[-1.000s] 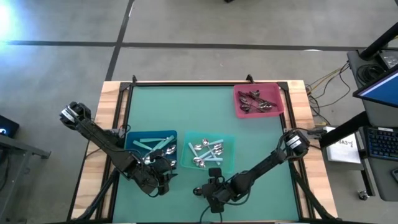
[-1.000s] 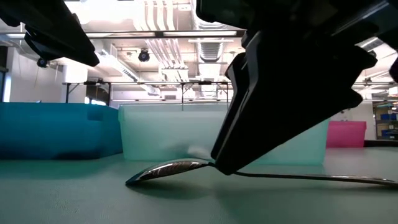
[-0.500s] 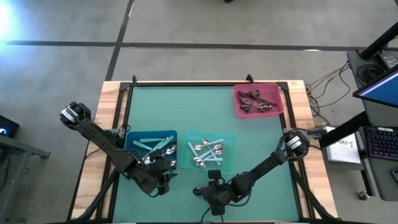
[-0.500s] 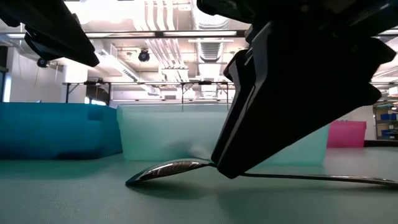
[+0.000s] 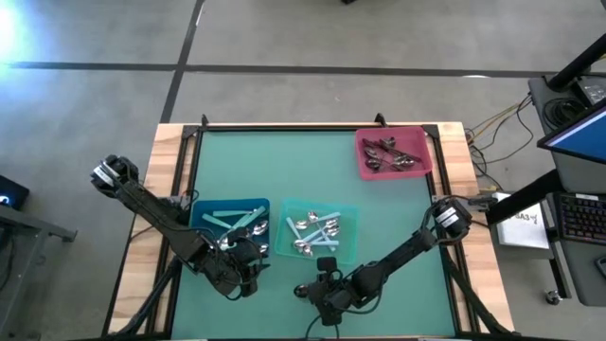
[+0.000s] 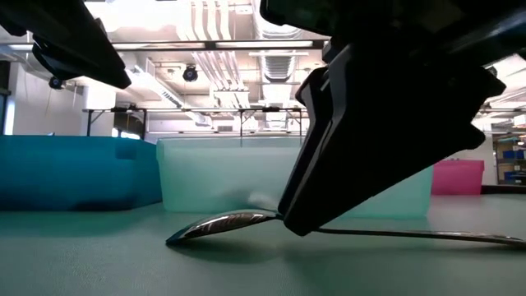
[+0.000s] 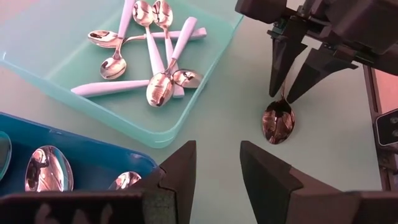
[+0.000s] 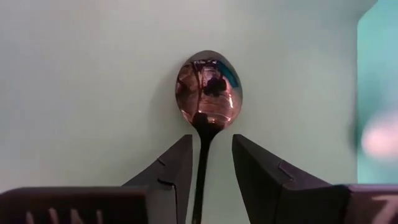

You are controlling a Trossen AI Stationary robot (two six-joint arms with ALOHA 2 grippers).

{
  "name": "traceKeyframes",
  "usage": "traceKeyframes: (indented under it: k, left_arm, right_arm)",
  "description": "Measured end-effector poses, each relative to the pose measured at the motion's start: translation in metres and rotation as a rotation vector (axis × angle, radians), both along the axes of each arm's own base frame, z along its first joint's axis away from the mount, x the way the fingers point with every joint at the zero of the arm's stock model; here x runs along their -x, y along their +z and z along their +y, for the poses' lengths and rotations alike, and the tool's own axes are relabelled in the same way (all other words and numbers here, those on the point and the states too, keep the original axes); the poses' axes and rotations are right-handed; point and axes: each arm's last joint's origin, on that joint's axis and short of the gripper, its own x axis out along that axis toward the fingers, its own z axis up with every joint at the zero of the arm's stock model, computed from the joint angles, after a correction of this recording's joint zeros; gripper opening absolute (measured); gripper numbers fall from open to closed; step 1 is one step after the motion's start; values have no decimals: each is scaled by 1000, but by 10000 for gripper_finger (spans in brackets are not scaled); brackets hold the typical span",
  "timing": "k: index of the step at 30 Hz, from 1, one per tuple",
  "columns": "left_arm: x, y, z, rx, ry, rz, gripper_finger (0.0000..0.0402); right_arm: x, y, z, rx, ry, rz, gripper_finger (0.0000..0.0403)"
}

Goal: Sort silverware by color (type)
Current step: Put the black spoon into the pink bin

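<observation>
A dark, shiny spoon (image 8: 208,93) lies flat on the green mat near the table's front edge, in front of the teal bin (image 5: 319,232). Its bowl (image 6: 222,226) points left, alongside the bins, and its handle (image 6: 411,234) trails away. My right gripper (image 8: 211,146) is down at the mat, open. One finger stands on each side of the spoon's neck, and a gap shows beside the handle. My left gripper (image 7: 217,158) hovers open with nothing between its fingers, by the blue bin's near corner (image 7: 140,165). It faces the spoon (image 7: 278,121) and my right gripper (image 7: 285,93).
The blue bin (image 5: 232,227) and the teal bin stand side by side, each with several spoons. The pink bin (image 5: 391,153) at the far right holds dark spoons. Open green mat lies between the pink bin and the two front bins.
</observation>
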Motion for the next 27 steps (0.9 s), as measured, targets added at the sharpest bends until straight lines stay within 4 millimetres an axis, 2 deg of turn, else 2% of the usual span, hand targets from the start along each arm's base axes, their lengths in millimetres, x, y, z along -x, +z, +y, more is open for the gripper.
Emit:
traceKeyframes:
  k: [11, 27]
  left_arm:
    - [0, 0, 0, -1, 0, 1, 109]
    - [0, 0, 0, 2, -4, 5, 109]
  right_arm:
    - [3, 8, -11, 37, -8, 51, 117]
    - [7, 16, 7, -62, -22, 16, 118]
